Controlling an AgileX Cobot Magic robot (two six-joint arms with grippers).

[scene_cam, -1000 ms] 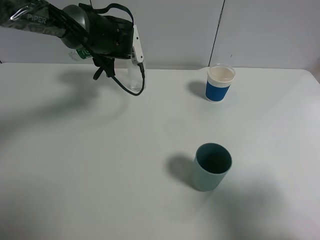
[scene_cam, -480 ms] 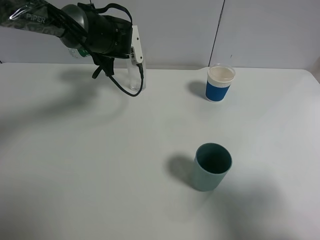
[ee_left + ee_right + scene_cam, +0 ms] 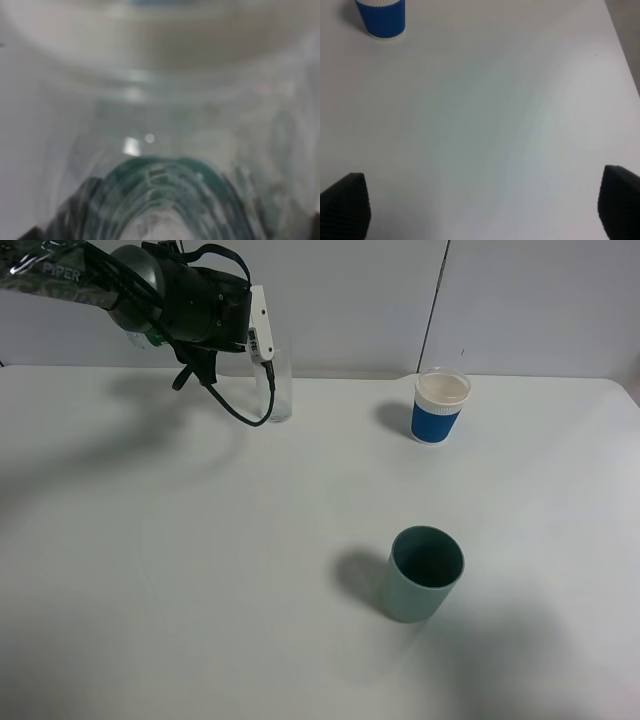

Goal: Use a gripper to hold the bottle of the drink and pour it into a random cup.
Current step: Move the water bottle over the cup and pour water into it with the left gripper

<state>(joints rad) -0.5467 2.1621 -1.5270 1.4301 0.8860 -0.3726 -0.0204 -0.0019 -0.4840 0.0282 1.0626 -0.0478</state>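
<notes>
Exterior high: left gripper [image 3: 258, 325] is up off the table [image 3: 180, 570] at back left, with its white jaw plate just beside the rim of the glass tumbler [image 3: 281, 390]. The glass stands upright near the back wall. The black cable [image 3: 232, 412] loops down from the gripper and ends right against the glass's left side.

Left wrist view is filled by the bottle [image 3: 160, 190]: blurred clear plastic and green label, hard up to the lens. The jaws aren't in frame there, but the bottle is carried in the air, so the gripper is clamped on it. From the high camera the gripper body hides most of the bottle, and I can't tell where its neck sits relative to the glass.

Right gripper [image 3: 480, 210]: fingertips sit in the two corners of its wrist view, spread wide and holding nothing, over bare table.

Other items: blue cup with white rim [image 3: 440, 406] at back right, teal cup [image 3: 424, 573] front of centre. Both are upright and well apart from the glass.
</notes>
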